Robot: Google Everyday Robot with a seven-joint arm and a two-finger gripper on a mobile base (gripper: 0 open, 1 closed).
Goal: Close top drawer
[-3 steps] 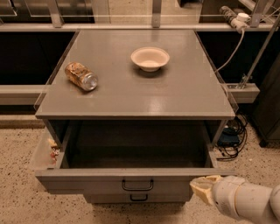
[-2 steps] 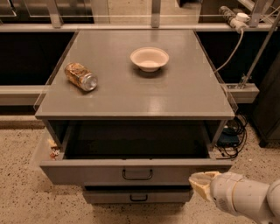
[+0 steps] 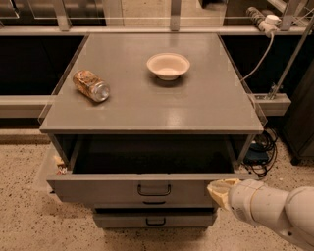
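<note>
Cabinet (image 3: 147, 105), grey and square-topped, fills the middle of the scene and stands on a speckled floor (image 3: 24, 220). Below its top, the top drawer (image 3: 98, 188) sticks out toward the near side, part open, with its deep inside dark and in shadow. A black loop handle (image 3: 154, 189) sits at the centre of its tall front. Under it, a shorter lower drawer (image 3: 117, 219) with a smaller handle also shows, set a little farther back.

From the near right corner a white arm (image 3: 274, 211) reaches in. The gripper (image 3: 221, 192), cream at its tip, is at the right end of the top drawer's front, level with the handle and well to its right. Whether it touches the front, I cannot tell, but it is pressed together.

On the cabinet top a pale bowl (image 3: 168, 65) stands upright toward the far side, right of centre. A can (image 3: 91, 85) lies on its side to the left, well apart from the bowl.

A white cable (image 3: 255, 61) hangs from a power strip (image 3: 262, 14) at the far right, and dark cables (image 3: 259, 152) lie on the floor right of the cabinet. Just beside the drawer's left wall sits a small colourful scrap (image 3: 60, 166), too small to identify.
</note>
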